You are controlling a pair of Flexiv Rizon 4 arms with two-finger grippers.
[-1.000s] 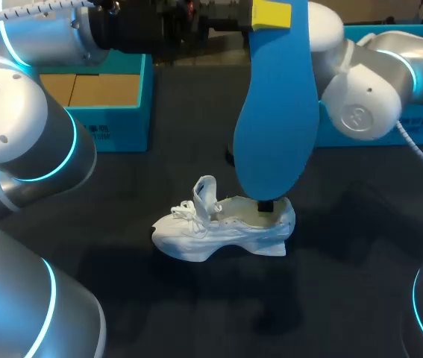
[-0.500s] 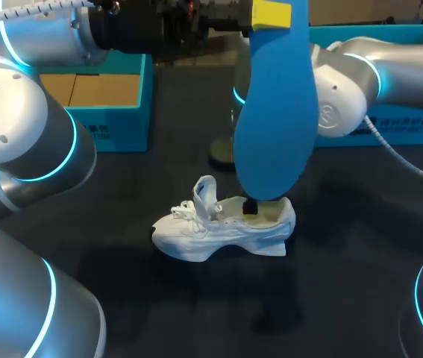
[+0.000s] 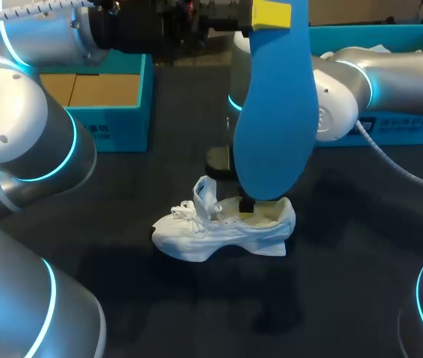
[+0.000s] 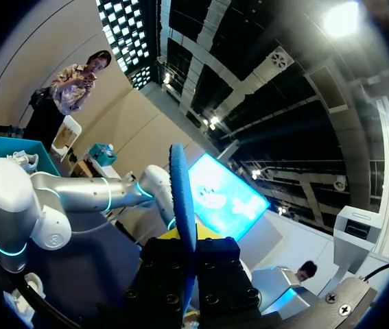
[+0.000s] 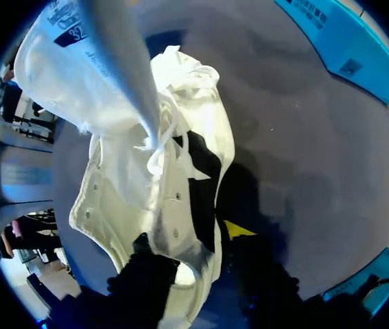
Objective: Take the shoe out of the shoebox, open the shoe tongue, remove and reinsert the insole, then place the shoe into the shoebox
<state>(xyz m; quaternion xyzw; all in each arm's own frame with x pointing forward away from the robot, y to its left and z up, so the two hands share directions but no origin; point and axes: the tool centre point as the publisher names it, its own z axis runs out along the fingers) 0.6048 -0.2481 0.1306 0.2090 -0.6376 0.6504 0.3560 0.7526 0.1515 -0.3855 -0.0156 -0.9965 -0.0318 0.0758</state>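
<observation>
Small dark print and a black patch with pale digits sit on the white label point(image 5: 64, 24) inside the raised tongue of the white lace-up shoe point(image 5: 173, 199), too skewed to read surely. Dark print marks the side of the bright blue cardboard shoebox point(image 3: 101, 133) and of the second blue box point(image 3: 412, 121). The wrist view shows a square code point(image 5: 349, 67) on a blue wall. None is legible.

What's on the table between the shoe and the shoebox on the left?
Nothing. In the head view, only bare table lies between the shoe and the left box.
</observation>
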